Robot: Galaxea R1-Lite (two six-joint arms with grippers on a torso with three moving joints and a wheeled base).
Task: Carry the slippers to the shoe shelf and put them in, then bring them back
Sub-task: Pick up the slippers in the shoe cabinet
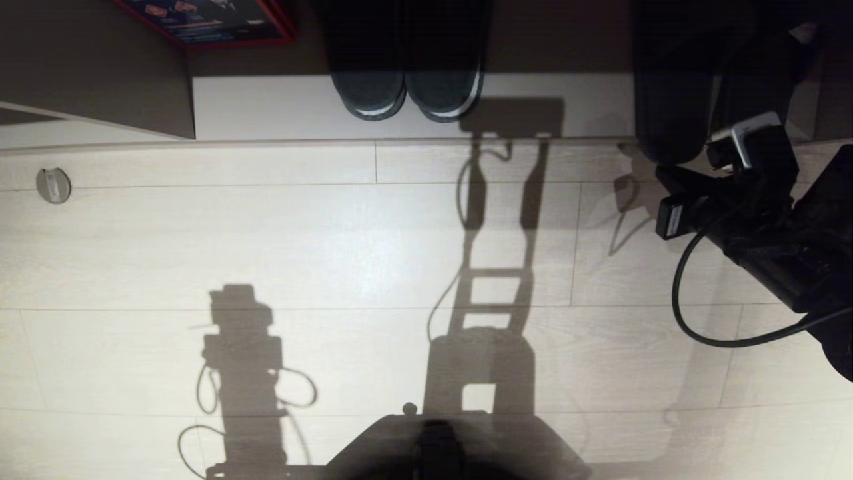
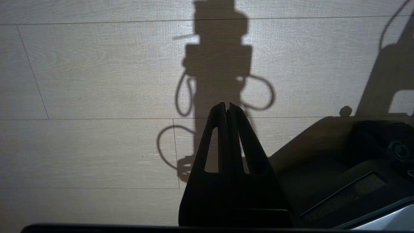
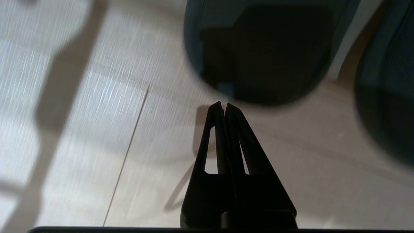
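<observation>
Slippers (image 3: 258,48) unheld by shelf (image 1: 413,107); my right gripper (image 3: 224,105) clenched empty, left gripper (image 2: 226,105) clenched too; carrying remains.

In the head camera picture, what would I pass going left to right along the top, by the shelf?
Round metal floor fitting → red-edged box → dark pair with white-striped soles → slippers → right arm.

A red-edged box (image 1: 206,23) and a round floor disc (image 1: 53,185).
</observation>
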